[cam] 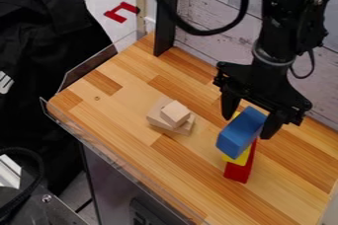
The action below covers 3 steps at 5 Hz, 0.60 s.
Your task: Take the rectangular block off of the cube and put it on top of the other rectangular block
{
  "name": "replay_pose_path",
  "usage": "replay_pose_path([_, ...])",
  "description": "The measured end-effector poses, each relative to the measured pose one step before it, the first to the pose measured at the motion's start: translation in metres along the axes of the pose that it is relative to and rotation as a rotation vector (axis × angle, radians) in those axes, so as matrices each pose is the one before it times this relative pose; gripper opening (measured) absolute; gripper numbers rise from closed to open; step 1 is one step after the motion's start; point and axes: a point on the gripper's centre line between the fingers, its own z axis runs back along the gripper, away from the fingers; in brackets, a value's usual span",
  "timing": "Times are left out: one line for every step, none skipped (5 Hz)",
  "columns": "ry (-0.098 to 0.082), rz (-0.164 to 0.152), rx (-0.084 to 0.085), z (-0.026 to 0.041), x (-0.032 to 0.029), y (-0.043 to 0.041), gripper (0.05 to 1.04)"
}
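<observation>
Can see a blue rectangular block (239, 134) at right, slanting from far right to near left, partly hiding a yellow block (240, 159). Can make out a red block (238, 171) below, jutting toward the near side. Cannot tell about contact between blue and yellow. Farther left, can see a pale wooden cube (176, 112) on flat wooden pieces (157, 117).

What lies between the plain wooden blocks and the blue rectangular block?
In the camera view, only bare wooden tabletop separates the plain wooden blocks from the blue block.
</observation>
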Motion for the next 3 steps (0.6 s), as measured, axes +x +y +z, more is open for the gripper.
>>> replay_pose_path([0.0014, -0.0031, 0.0004, -0.00042, -0.00030, -0.00039, 1.001])
replay_pose_path([-0.0266, 0.0204, 0.0018, 0.00504, 0.00124, 0.00237, 1.000])
replay_pose_path([-0.0995, 0.0508, 0.0110, 0.02458, 0.00535, 0.00947, 1.000])
